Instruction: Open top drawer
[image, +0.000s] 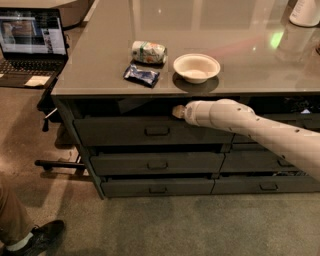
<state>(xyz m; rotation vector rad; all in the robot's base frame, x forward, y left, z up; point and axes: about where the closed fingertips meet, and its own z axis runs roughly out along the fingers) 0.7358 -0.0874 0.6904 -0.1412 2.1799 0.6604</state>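
The top drawer (125, 131) is the wide dark grey front just under the countertop on the left stack, with a small loop pull (157, 131) at its centre. My white arm reaches in from the right. The gripper (178, 111) sits at the drawer's upper edge, in the dark gap below the countertop, a little above and to the right of the pull. Only its tan tip shows beyond the white wrist. The drawer front stands slightly out from the cabinet, with a dark gap above it.
On the counter (240, 55) lie a white bowl (196, 67), a tipped can (148, 52) and a blue packet (142, 75). Two lower drawers (157, 163) sit beneath, and another stack to the right. A laptop (31, 45) and a person's shoe (37, 238) are on the left.
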